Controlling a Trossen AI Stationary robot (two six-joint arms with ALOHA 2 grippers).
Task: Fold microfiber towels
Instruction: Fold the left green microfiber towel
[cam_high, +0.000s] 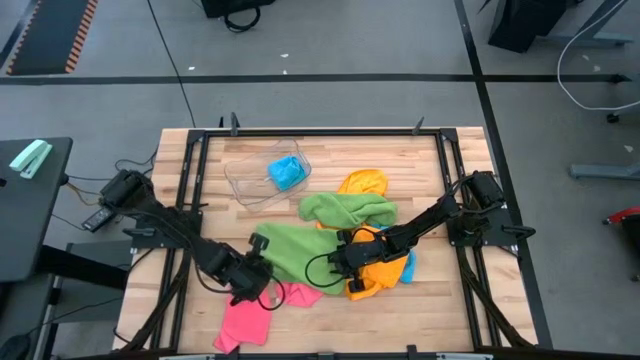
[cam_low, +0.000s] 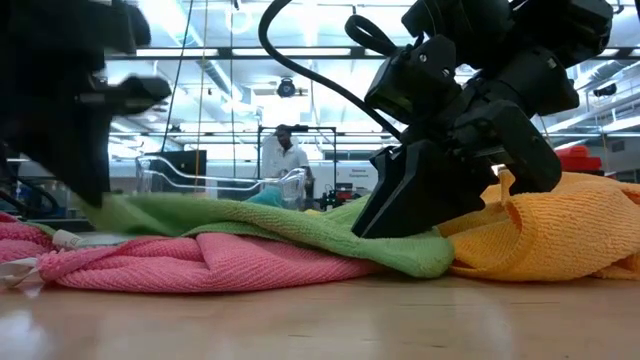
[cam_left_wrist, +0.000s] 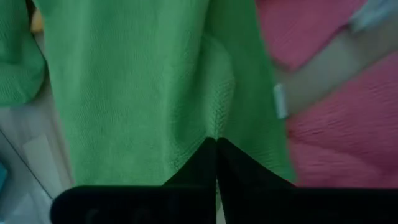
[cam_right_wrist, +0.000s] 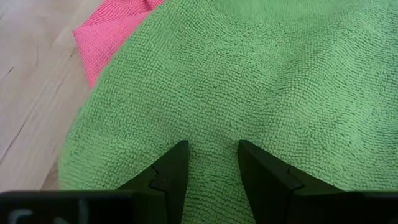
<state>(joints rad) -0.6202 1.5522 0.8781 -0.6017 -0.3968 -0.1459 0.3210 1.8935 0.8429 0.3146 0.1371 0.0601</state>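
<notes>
The microfiber towels lie heaped on the wooden table (cam_high: 330, 310), seen from above. Taking the clear plastic tub (cam_high: 262, 175) as landmark: a blue towel (cam_high: 287, 172) sits inside it, an orange towel (cam_high: 362, 182) lies just beside it on the right arm's side, and a green towel (cam_high: 348, 209) spreads nearer the front edge than the tub. A second green towel (cam_high: 295, 250) lies farther forward still, with a pink towel (cam_high: 248, 318) beyond it at the table's front and another orange towel (cam_high: 380, 275) beside that. The left gripper (cam_high: 258, 268) rests at the second green towel's edge; the right gripper (cam_high: 340, 258) sits at its other side. Grey floor surrounds the table, and a dark side table (cam_high: 30, 205) stands well apart from the tub on the left arm's side.

At table height, the green cloth (cam_low: 300, 225) drapes over the pink one (cam_low: 200, 262), the orange (cam_low: 560, 230) beside them. A person in a white top (cam_low: 285, 155) stands in the room behind, under ceiling lights.

From the left wrist, that gripper's fingers (cam_left_wrist: 233, 171) are pressed together, pinching the green fabric (cam_left_wrist: 137, 93), pink (cam_left_wrist: 348, 143) alongside.

From the right wrist, the fingers (cam_right_wrist: 171, 171) stand apart, tips pressed on green towel (cam_right_wrist: 261, 81), pink (cam_right_wrist: 112, 31) and bare wood (cam_right_wrist: 37, 81) past it.
</notes>
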